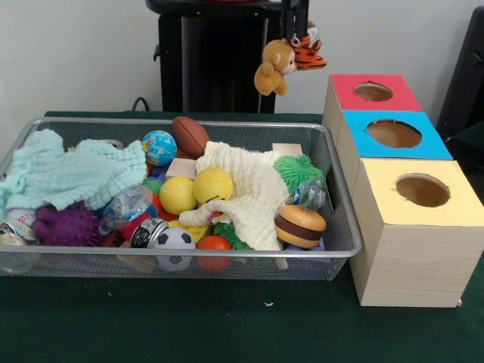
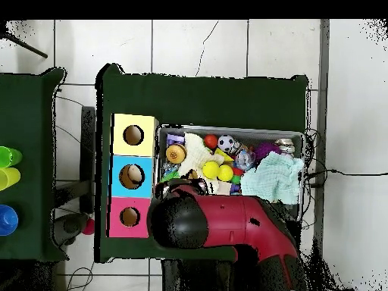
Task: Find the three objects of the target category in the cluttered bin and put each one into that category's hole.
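Note:
My gripper hangs at the top of the front view, above the bin's far edge, left of its far right corner. It is shut on two plush animals that dangle from it: a tan-brown monkey and an orange striped tiger. The silver wire-mesh bin lies below, full of toys; I see no third plush in it. The red-faced round hole is on the farthest box, to the right of and below the plush. In the overhead view the red arm hides the gripper; the red hole shows beside it.
The blue-faced hole and yellow-faced hole are in the nearer boxes. The bin holds a mint cloth, a cream cloth, a purple spiky ball, a toy burger, a football and several balls.

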